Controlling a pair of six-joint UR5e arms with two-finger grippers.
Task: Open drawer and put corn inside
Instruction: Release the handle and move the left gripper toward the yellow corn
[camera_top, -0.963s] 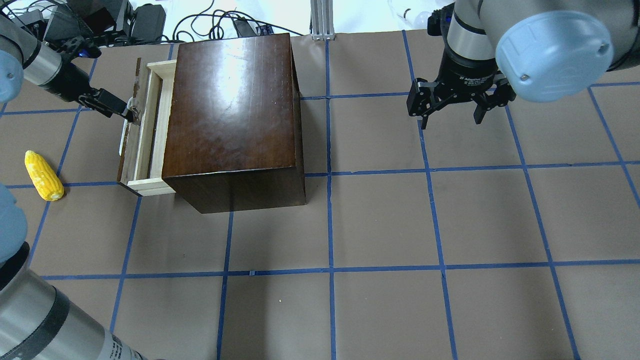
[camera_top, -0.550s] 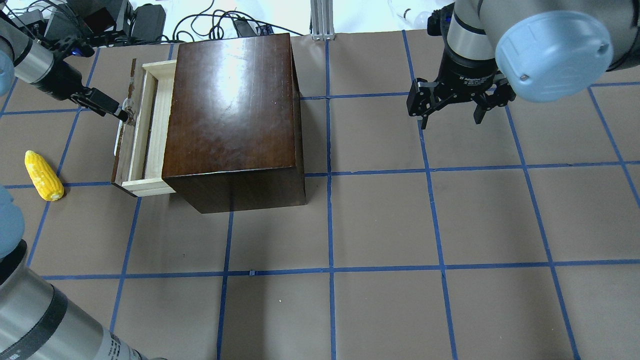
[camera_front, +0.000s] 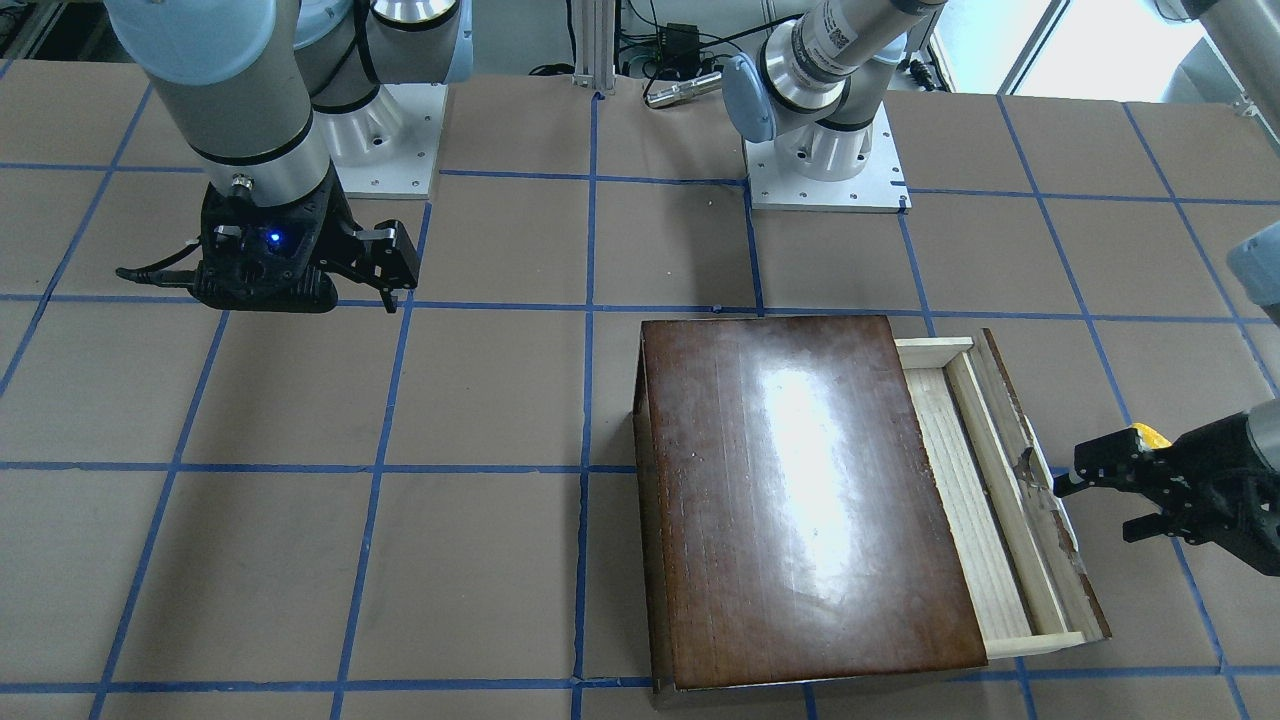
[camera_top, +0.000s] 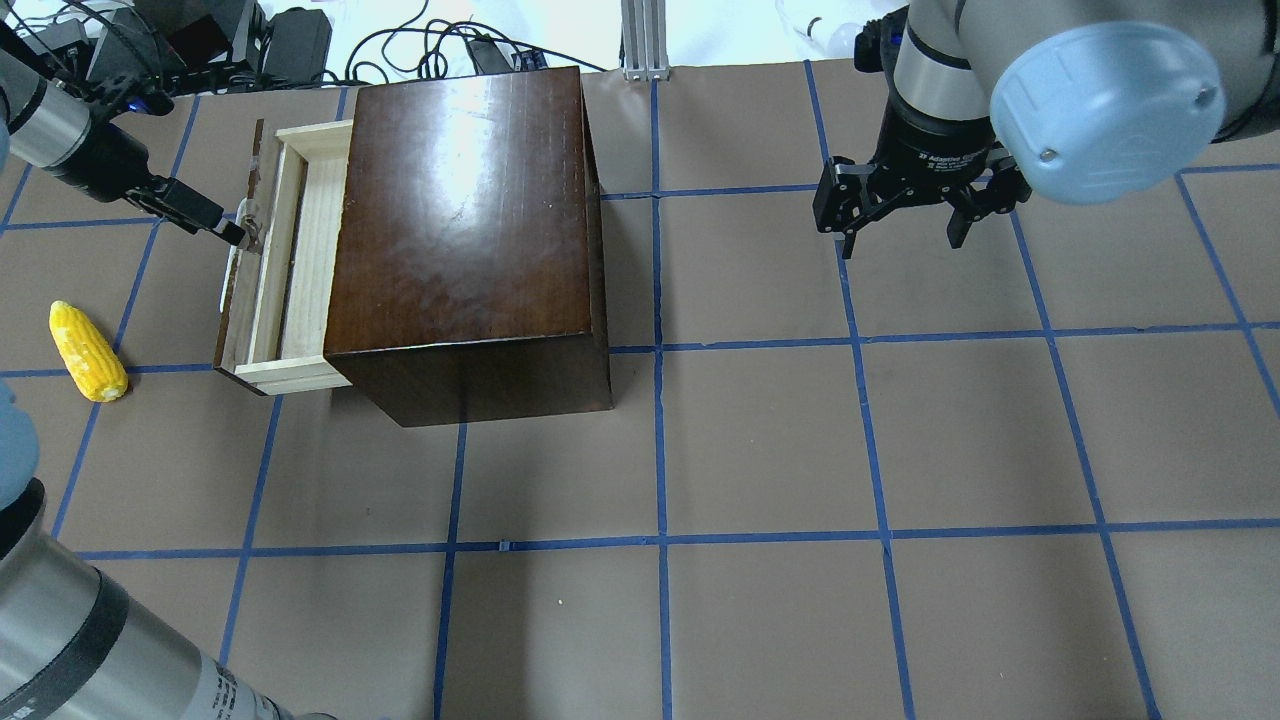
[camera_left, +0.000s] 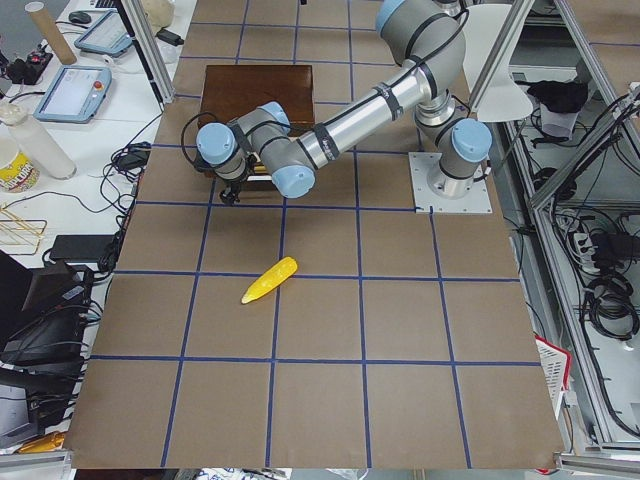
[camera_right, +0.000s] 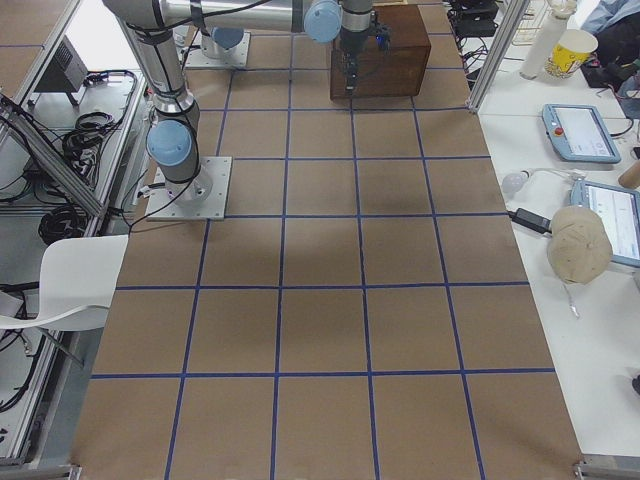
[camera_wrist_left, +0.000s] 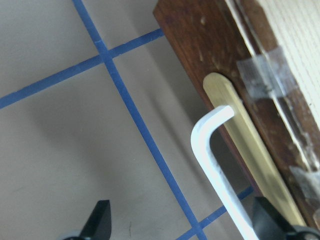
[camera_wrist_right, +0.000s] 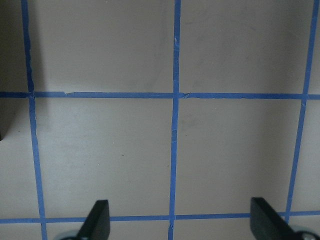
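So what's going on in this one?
The left gripper is open at the drawer's whitish handle, which sits between its fingers and is not clamped. The drawer is partly out of the dark wooden box, and nothing shows in the exposed part of its pale tray. The corn lies on the table out past the drawer front, not held by anything. The right gripper hangs open over the table, well away from the box.
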